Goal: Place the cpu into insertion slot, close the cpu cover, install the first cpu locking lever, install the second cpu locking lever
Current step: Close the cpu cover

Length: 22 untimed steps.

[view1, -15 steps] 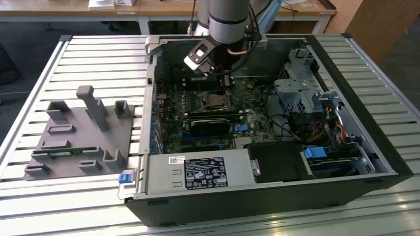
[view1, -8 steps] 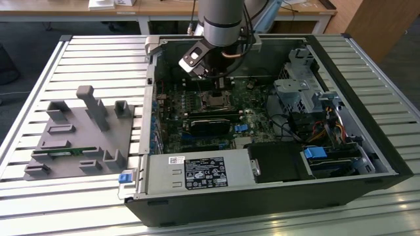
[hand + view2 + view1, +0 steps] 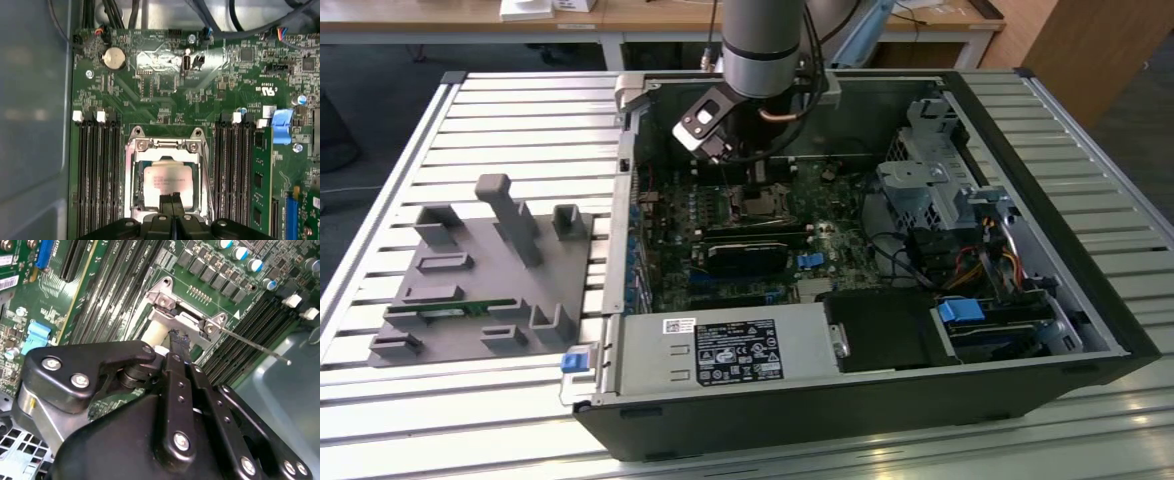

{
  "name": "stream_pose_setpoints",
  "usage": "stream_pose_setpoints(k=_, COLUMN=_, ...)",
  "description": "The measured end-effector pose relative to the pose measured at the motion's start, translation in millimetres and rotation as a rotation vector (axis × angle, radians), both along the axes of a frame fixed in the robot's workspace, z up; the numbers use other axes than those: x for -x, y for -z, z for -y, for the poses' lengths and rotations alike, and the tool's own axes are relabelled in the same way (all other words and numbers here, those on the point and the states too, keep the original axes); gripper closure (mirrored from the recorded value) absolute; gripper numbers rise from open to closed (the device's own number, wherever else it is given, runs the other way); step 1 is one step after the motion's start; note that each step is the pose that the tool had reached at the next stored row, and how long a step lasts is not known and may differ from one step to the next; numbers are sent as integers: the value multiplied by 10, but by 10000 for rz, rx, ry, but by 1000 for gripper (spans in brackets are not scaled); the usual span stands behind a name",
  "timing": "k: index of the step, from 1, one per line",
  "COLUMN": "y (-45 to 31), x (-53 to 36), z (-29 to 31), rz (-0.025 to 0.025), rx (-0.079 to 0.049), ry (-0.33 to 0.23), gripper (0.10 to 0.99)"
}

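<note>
Cpu (image 3: 167,177) under claw (image 3: 172,196), arm (image 3: 761,40) vertical

Bright, even light from above falls on the slatted metal table (image 3: 400,130), its ribs shining pale; the inside of the computer case (image 3: 1067,300) lies in shade; in the first wrist view a white glare patch sits on the motherboard (image 3: 150,100), and the case wall (image 3: 35,100) is hazy with reflections; in the second wrist view the gripper (image 3: 177,338) carries soft highlights on glossy black.

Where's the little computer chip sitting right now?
In the first wrist view the cpu lies within the silvery cpu cover, between two banks of black memory slots, right by the gripper.
</note>
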<state>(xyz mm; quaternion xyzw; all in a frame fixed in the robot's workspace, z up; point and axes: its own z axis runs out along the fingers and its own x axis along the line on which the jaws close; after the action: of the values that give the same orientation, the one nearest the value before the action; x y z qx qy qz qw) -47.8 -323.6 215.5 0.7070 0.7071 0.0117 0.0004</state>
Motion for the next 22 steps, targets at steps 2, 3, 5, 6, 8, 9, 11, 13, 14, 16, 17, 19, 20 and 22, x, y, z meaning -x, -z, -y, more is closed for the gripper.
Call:
stream_pose_setpoints(k=2, y=19, x=13, z=-3, rz=-1, rx=0, ry=-1, gripper=973)
stream_pose_setpoints(k=3, y=29, x=21, z=-5, rz=-1, rx=0, ry=0, gripper=973)
stream_pose_setpoints(k=5, y=51, x=31, z=-6, rz=0, rx=0, ry=0, gripper=973)
stream_pose_setpoints(k=6, y=62, x=35, z=-7, rz=-1, rx=0, ry=-1, gripper=973)
stream_pose_setpoints(k=8, y=81, x=44, z=-7, rz=-1, rx=0, ry=0, gripper=973)
stream_pose_setpoints(k=9, y=91, x=44, z=-7, rz=0, rx=-1, ry=-1, gripper=973)
stream_pose_setpoints(k=11, y=101, x=45, z=-7, rz=-1, rx=0, ry=-1, gripper=973)
stream_pose_setpoints(k=13, y=106, x=45, z=-7, rz=-1, rx=1, ry=-1, gripper=973)
stream_pose_setpoints(k=14, y=110, x=45, z=-7, rz=-1, rx=0, ry=-1, gripper=973)
stream_pose_setpoints(k=16, y=116, x=45, z=-7, rz=0, rx=3, ry=0, gripper=973)
stream_pose_setpoints(k=17, y=117, x=45, z=-7, rz=-2, rx=11, ry=0, gripper=973)
stream_pose_setpoints(k=19, y=124, x=45, z=-7, rz=0, rx=12, ry=-1, gripper=973)
stream_pose_setpoints(k=20, y=127, x=45, z=-7, rz=0, rx=13, ry=-1, gripper=973)
stream_pose_setpoints(k=22, y=131, x=45, z=-7, rz=-1, rx=15, ry=-1, gripper=973)
